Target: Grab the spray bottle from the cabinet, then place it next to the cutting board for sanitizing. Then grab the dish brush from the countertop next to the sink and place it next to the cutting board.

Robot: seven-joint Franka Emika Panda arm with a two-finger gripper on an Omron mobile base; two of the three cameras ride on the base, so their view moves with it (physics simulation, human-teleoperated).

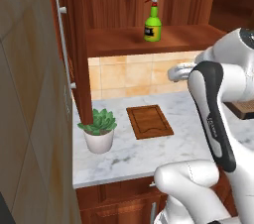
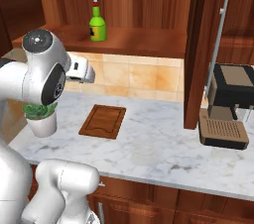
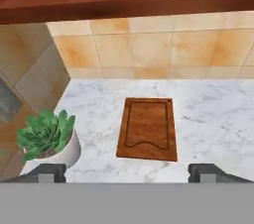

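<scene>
Green spray bottle point(image 1: 153, 24) with white trigger stands near my dark wooden cabinet point(image 1: 144, 39) shelf's front edge; gripper point(image 3: 127, 172) spread wide, empty, above bare marble countertop point(image 1: 198, 141) beside the brown wooden cutting board point(image 3: 148, 129).

Glossy tan square-tiled backsplash wall point(image 3: 149, 49) rises behind the white marble counter point(image 1: 149, 153); reddish-brown wooden drawers point(image 2: 163, 200) sit below that counter.

We held our white arm point(image 1: 213, 114) folded up from the base, elbow high, forearm reaching forward. Our gripper point(image 3: 127, 172) pointed forward and downward, its two dark fingertips point(image 3: 49, 172) spread wide apart with nothing between them.
</scene>
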